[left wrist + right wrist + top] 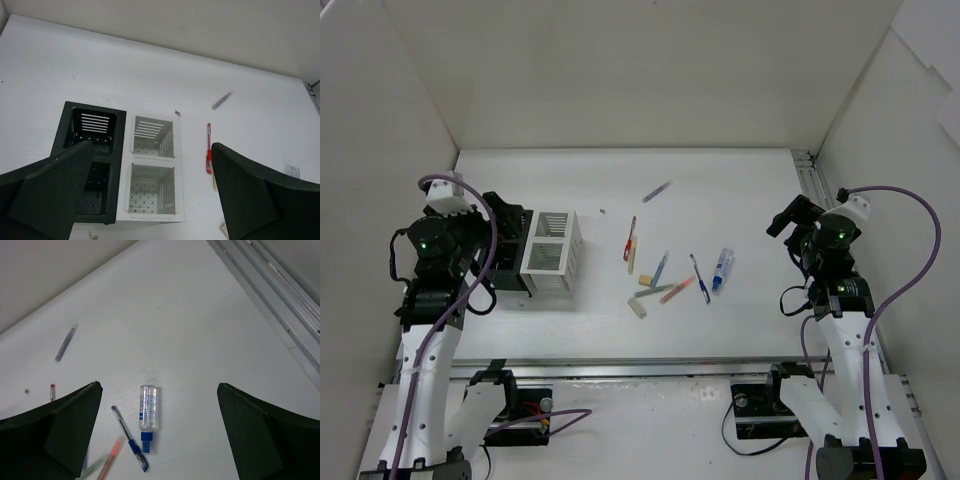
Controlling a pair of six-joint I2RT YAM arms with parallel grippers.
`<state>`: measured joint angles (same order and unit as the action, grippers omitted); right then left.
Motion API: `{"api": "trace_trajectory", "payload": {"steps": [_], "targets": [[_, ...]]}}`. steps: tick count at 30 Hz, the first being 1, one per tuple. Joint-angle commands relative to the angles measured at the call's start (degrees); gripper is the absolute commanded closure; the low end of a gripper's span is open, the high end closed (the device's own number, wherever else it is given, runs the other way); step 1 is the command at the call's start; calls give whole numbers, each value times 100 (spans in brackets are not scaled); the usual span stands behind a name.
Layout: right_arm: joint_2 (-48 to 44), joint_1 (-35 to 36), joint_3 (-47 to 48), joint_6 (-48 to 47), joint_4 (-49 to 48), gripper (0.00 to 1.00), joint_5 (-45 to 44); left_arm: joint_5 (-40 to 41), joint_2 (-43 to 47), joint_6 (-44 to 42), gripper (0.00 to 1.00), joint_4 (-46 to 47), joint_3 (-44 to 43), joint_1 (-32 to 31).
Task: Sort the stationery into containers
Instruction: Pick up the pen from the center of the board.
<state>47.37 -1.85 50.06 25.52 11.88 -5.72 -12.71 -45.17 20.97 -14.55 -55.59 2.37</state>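
Black, spread and empty, the left pincer [151, 145] hung above the organisers [152, 161], the right pincer [159, 385] above bare worktop. Pens [660, 268] lay loose on the worktop [750, 330], unsorted. Flat and thin, they might skid from a closing grip, the far grey pen [657, 190] too.
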Motion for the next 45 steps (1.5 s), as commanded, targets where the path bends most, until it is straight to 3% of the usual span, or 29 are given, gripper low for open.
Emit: {"api": "trace_trajectory", "payload": {"steps": [1,6,12,22,25,31,33,35,45], "targets": [[61,-35,293,-21,-212,2,62,-661,-238,-225,0,206,-338,-26],[114,-44,144,76,-212,2,-34,-935,-729,-418,0,286,-540,-674],[544,-44,293,32,-98,2,237,92,-2370,-778,0,-101,-1619,-2185],[1387,-26,495,-240,-19,2,1116,1067,-4895,-568,0,-1181,-3220,-3127],[1616,-17,566,-240,-19,2,1169,1657,-5519,-568,5,-1472,-3642,-3348],[1793,26,645,-302,-19,2,1327,1974,-6355,-542,9,-1613,-4240,-3463],[1793,44,636,-328,-19,2,1328,2035,-6583,-533,15,-1622,-4345,-3463],[1775,62,619,-337,-19,2,1275,2088,-6785,-498,19,-1665,-4381,-3463],[1749,88,575,-337,-19,2,1037,2053,-7085,-524,19,-1508,-3977,-3700]]}}
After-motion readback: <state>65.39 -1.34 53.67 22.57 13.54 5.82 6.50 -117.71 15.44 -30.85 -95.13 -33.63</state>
